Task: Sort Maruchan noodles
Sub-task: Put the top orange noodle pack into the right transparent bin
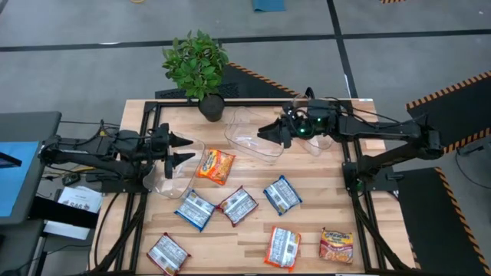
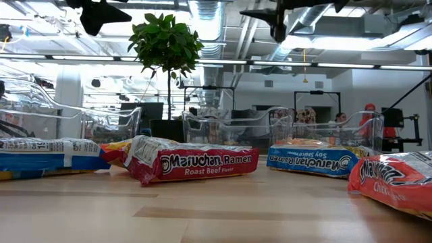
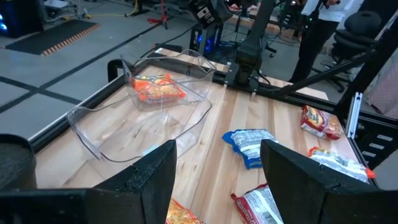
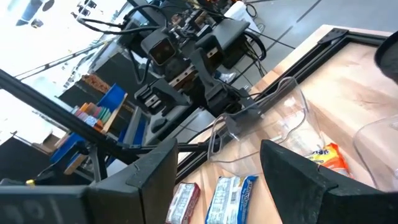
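Several Maruchan packets lie flat on the wooden table in the high view: an orange one (image 1: 215, 165), blue-and-white ones (image 1: 194, 209) (image 1: 281, 194), red-and-white ones (image 1: 236, 205) (image 1: 167, 253), and two near the front right (image 1: 282, 247) (image 1: 336, 245). One more orange packet (image 3: 158, 88) lies inside a clear bin. My left gripper (image 1: 189, 149) (image 3: 217, 186) hovers open above the left clear bin (image 1: 175, 175). My right gripper (image 1: 270, 135) (image 4: 217, 186) hangs open over the middle clear bin (image 1: 253, 139). Neither holds anything.
A third clear bin (image 1: 318, 142) sits under the right arm. A potted plant (image 1: 198, 69) stands at the table's far edge, between the arms. Black frame rails (image 1: 354, 199) run along the table's sides. Bare wood shows between the packets and the bins.
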Tool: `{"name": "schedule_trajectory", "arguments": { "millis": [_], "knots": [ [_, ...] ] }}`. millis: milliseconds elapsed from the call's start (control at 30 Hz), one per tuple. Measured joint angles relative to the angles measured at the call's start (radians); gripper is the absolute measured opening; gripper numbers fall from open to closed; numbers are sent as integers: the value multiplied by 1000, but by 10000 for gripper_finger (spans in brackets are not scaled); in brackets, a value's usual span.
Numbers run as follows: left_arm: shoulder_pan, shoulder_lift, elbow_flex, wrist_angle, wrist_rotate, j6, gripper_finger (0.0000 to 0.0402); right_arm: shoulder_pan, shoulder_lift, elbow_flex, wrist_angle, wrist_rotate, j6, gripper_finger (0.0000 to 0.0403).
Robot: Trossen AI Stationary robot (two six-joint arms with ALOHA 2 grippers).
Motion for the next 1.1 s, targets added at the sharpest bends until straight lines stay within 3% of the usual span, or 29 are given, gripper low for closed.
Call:
{"name": "schedule_trajectory", "arguments": {
  "millis": [933,1100],
  "knots": [
    [0,-1,0,1,8,-75,217,65,0,0,0,0,-184,255],
    [0,-1,0,1,73,-138,217,67,0,0,0,0,-183,255]
  ]
}}
